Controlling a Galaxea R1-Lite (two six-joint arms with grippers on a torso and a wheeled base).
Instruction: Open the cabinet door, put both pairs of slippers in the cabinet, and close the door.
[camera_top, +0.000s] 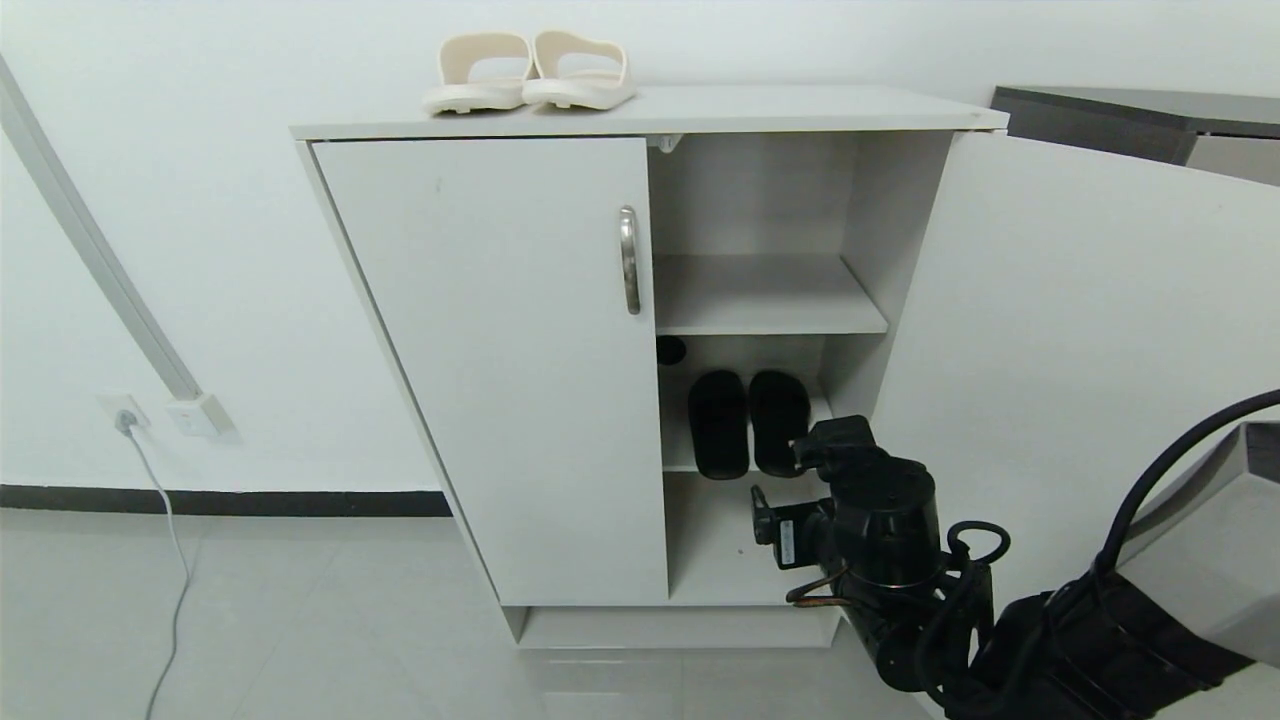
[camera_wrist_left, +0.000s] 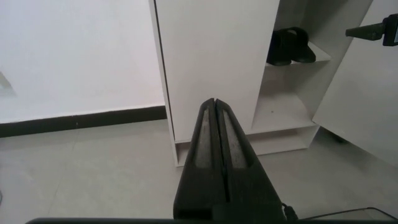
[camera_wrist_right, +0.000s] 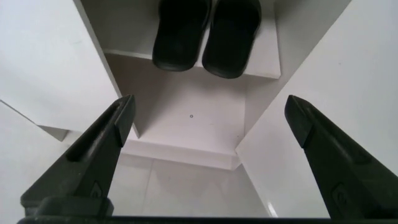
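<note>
The white cabinet (camera_top: 480, 350) stands against the wall with its right door (camera_top: 1080, 330) swung wide and its left door shut. A black pair of slippers (camera_top: 748, 422) lies side by side on the middle shelf (camera_wrist_right: 205, 34) (camera_wrist_left: 291, 45). A cream pair of slippers (camera_top: 530, 70) rests on the cabinet top. My right gripper (camera_wrist_right: 208, 118) hangs open and empty just in front of the lower compartment, below the black pair; in the head view its arm (camera_top: 870, 520) sits before the opening. My left gripper (camera_wrist_left: 215, 109) is shut and empty, held low over the floor facing the cabinet.
Grey floor tiles (camera_top: 250, 620) spread in front of the cabinet. A wall socket with a cable (camera_top: 125, 420) sits at the left, beside a slanted conduit. The top shelf (camera_top: 765, 295) and bottom compartment (camera_wrist_right: 186, 118) hold nothing. A grey unit (camera_top: 1140, 120) stands behind the open door.
</note>
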